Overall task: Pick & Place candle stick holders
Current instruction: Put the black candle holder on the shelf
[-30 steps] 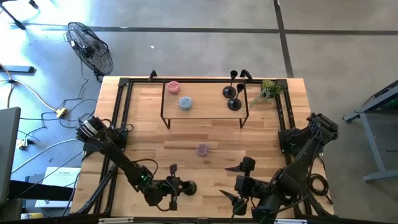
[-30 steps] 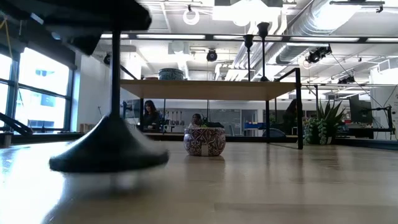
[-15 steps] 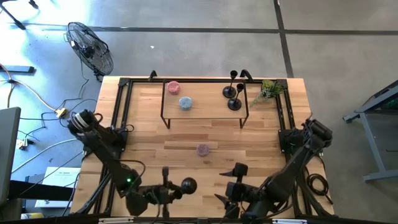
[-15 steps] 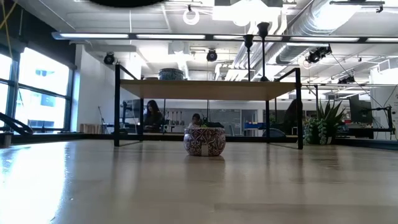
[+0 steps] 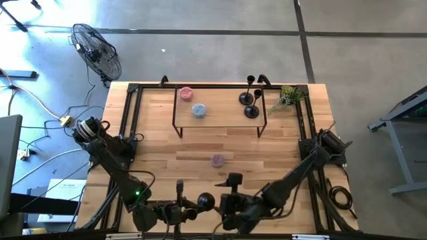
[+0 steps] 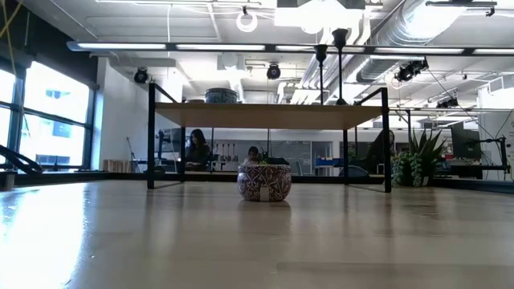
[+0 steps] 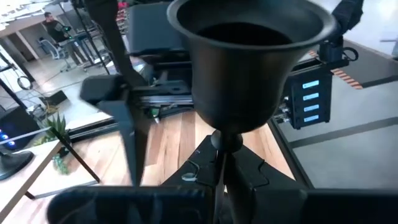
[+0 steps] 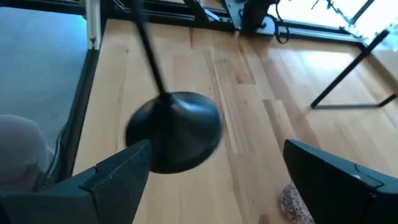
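One matte-black candle stick holder (image 5: 205, 200) is lifted near the table's near edge, in my left gripper (image 5: 180, 208). Its cup (image 7: 249, 56) fills the left wrist view. Its domed base (image 8: 175, 130) shows in the right wrist view. My right gripper (image 5: 220, 202) is open just right of the base, its fingers (image 8: 115, 171) standing on either side, apart from it. Two more holders (image 5: 249, 103) stand by their bases on the far shelf (image 5: 220, 120). My left gripper pinches the holder's thin stem (image 7: 222, 158) between its two fingers, a little below the cup. The dark fingers hide the exact place of contact. The holder is lifted clear of the table and tilted, with its base toward the table's right.
A patterned small bowl (image 5: 217, 160) sits mid-table, also in the low view (image 6: 264, 182). A pink bowl (image 5: 185, 93) and a blue bowl (image 5: 198, 110) are on the shelf. A plant (image 5: 288, 97) stands at the far right. People show in the room behind (image 6: 195, 148).
My left gripper has lifted the holder: its base was at table height in the low view and has gone up out of that view. My right gripper has moved toward the table's left, up to the holder's base.
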{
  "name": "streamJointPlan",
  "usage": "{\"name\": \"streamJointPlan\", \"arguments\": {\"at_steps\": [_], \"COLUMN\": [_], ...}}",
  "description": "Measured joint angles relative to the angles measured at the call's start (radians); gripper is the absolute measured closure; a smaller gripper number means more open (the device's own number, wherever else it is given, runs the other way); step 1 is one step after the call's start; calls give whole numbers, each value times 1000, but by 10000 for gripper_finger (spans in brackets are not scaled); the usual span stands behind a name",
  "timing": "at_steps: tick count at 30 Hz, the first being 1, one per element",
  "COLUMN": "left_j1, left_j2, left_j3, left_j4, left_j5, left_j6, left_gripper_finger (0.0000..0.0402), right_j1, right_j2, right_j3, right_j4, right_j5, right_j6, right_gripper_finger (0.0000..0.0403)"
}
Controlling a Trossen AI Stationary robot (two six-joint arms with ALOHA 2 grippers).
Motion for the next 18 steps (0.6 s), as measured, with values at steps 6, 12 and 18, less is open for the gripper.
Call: {"name": "streamJointPlan", "arguments": {"at_steps": [6,12,18], "left_j1": [0,0,0], "left_j2": [0,0,0], "left_j3": [0,0,0], "left_j4": [-9,-20,-16], "left_j5": [11,10,9], "left_j6": [-1,-18,-19], "left_gripper_finger": [392,392,392], "right_j1": [-29,-33,-37], "right_j2": [0,0,1], "right_j3": [-1,-1,-1], "right_j4": [41,173,197], "right_j5": [-5,-68,-81], "right_j6": [-15,-137,-166], "right_gripper_finger": [45,45,45]}}
